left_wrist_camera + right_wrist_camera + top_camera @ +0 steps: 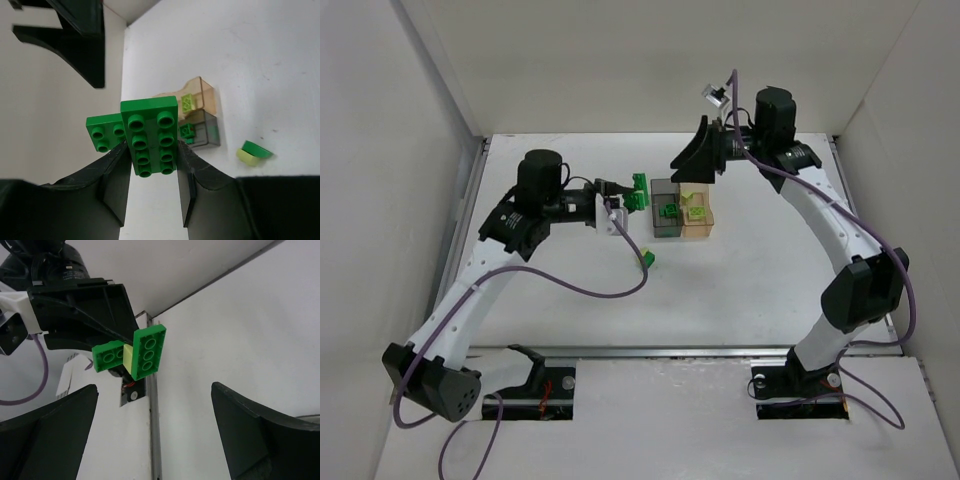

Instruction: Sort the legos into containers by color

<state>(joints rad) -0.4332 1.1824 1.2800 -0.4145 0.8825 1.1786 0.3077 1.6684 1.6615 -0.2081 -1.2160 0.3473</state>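
My left gripper (620, 207) (151, 150) is shut on a dark green lego (150, 135), held above the table just left of the containers. A second dark green lego (105, 131) sticks to it, and the right wrist view shows a pale yellow-green lego (129, 360) between the two. The smoky grey container (665, 222) (206, 131) holds a dark green lego (187, 132). The pale orange container (698, 217) (202, 91) holds a yellow-green lego (188, 102). My right gripper (696, 160) (154, 390) is open and empty, above and behind the containers.
A loose dark green piece on a yellow-green one (647, 258) (254, 152) lies on the table in front of the grey container. White walls enclose the table on the left, back and right. A metal strip (152, 430) runs along the table's edge.
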